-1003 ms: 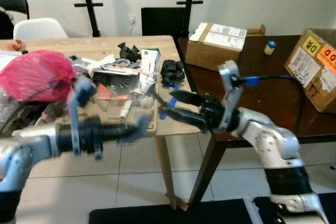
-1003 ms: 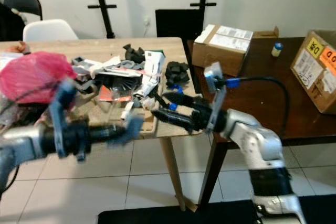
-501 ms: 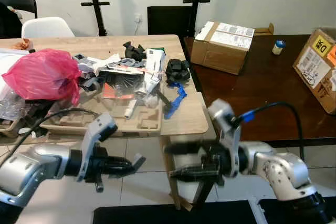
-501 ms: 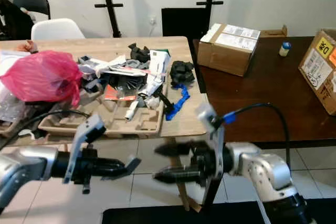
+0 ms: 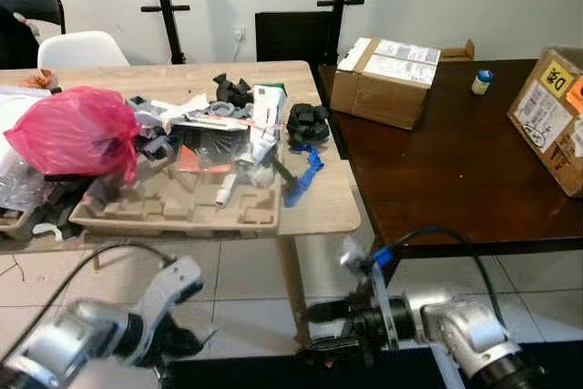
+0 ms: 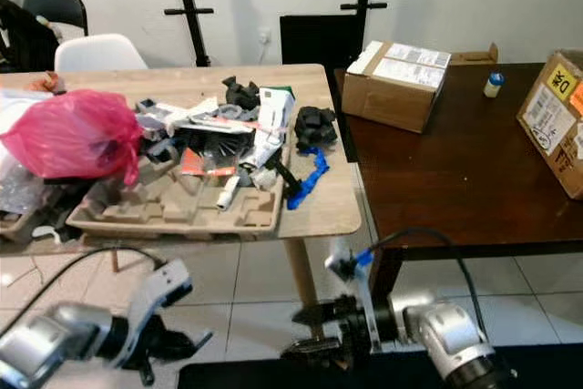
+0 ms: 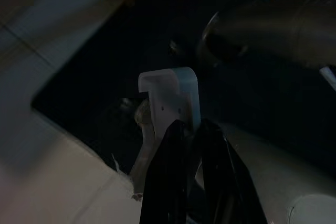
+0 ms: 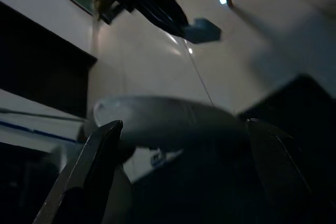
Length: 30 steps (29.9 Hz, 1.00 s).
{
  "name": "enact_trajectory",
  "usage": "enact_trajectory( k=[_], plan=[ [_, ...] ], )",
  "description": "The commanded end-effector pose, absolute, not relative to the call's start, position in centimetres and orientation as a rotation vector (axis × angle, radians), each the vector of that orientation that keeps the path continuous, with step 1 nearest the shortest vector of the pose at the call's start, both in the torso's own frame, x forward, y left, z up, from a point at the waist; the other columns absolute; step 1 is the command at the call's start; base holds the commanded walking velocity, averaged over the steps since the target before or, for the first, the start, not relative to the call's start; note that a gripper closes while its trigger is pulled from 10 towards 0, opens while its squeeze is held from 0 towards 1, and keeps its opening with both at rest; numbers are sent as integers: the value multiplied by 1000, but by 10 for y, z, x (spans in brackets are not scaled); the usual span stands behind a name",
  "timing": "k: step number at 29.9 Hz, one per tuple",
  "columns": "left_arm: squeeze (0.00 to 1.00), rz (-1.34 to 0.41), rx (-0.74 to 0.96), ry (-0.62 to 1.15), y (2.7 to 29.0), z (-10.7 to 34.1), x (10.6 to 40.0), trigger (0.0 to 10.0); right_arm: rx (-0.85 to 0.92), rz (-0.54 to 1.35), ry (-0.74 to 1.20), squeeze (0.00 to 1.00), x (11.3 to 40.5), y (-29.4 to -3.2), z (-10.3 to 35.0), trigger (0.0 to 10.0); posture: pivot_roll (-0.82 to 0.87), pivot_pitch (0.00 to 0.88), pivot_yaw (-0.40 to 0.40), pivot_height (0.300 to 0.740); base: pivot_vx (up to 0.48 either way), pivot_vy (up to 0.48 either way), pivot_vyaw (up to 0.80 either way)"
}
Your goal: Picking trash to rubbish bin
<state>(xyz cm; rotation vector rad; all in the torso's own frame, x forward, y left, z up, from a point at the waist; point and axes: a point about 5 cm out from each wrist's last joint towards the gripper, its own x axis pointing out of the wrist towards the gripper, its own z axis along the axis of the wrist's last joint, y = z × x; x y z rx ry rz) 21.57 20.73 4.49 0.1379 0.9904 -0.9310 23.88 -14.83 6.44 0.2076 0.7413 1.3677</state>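
The light wooden table (image 5: pixel 328 211) carries the trash: a crumpled pink plastic bag (image 5: pixel 77 129) at its left end, a moulded brown pulp tray (image 5: pixel 178 207) along the near edge beside the bag, and behind the tray a heap of white cartons, black plastic bits and paper (image 5: pixel 232 120). A blue strip (image 5: pixel 303 173) lies just right of the tray, its long axis running from the heap toward the table's near edge. A dark brown table (image 5: pixel 446 170) with cardboard boxes (image 5: pixel 387 79) adjoins on the right. Both arms hang below the table edge over the tiled floor (image 5: pixel 246 271): the right gripper (image 5: pixel 319 330) has its fingers apart and empty; the left gripper (image 7: pixel 191 166) has its fingers together, holding a small grey-white plastic piece.
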Motion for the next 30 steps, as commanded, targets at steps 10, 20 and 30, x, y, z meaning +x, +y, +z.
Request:
enact_trajectory(
  k=[10,20,30],
  plan=[
    [0,-574,92,975,200,-13,222,0,97,1048,934,0,231,-170,-2,10000,-70,22,17,740,0,0,0],
    [0,-167,16,932,202,-48,222,10000,76,311,955,0,227,-193,-50,10000,-78,28,26,740,0,0,0],
    [0,-126,17,955,190,-59,220,10000,82,76,936,0,216,-193,-63,10000,-91,42,37,740,0,0,0]
  ],
)
